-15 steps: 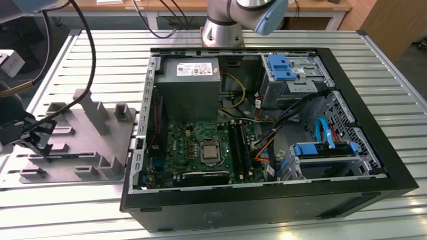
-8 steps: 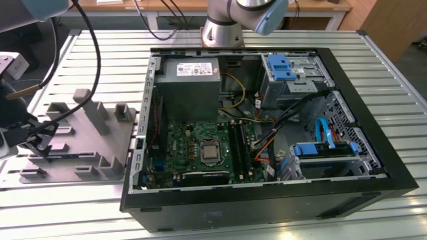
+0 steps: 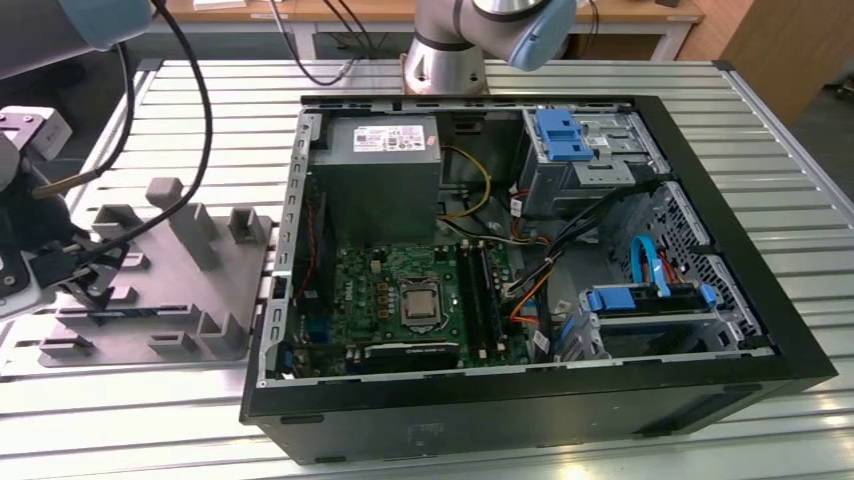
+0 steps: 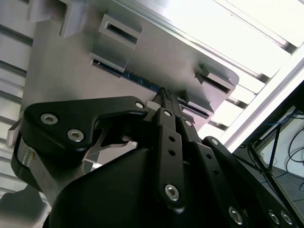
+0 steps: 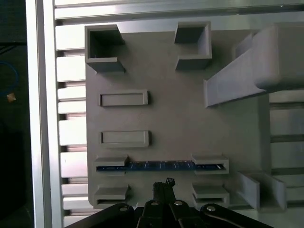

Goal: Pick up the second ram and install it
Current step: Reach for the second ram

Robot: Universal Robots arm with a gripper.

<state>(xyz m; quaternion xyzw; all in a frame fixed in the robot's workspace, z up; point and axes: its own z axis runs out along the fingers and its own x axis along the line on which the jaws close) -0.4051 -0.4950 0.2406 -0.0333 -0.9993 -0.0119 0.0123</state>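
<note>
The second ram (image 5: pixel 159 166) is a thin dark-blue stick standing on edge between two grey holder blocks on the grey holder plate (image 5: pixel 171 114). In the second wrist view the ram (image 4: pixel 137 79) shows as a bluish strip just beyond the fingertips. My gripper (image 5: pixel 164 182) hovers over the plate close beside the ram, apart from it, its two black fingers (image 4: pixel 165 99) pressed together with nothing between them. In the exterior view the gripper (image 3: pixel 80 272) sits over the plate at that view's left, away from the green motherboard (image 3: pixel 400 300).
An open black computer case (image 3: pixel 747 300) lies on the slatted aluminium table, with a power supply (image 3: pixel 380 170), blue drive bays and loose cables inside. Tall grey blocks (image 3: pixel 187 230) rise from the holder plate. The arm's base (image 3: pixel 447 60) stands behind the case.
</note>
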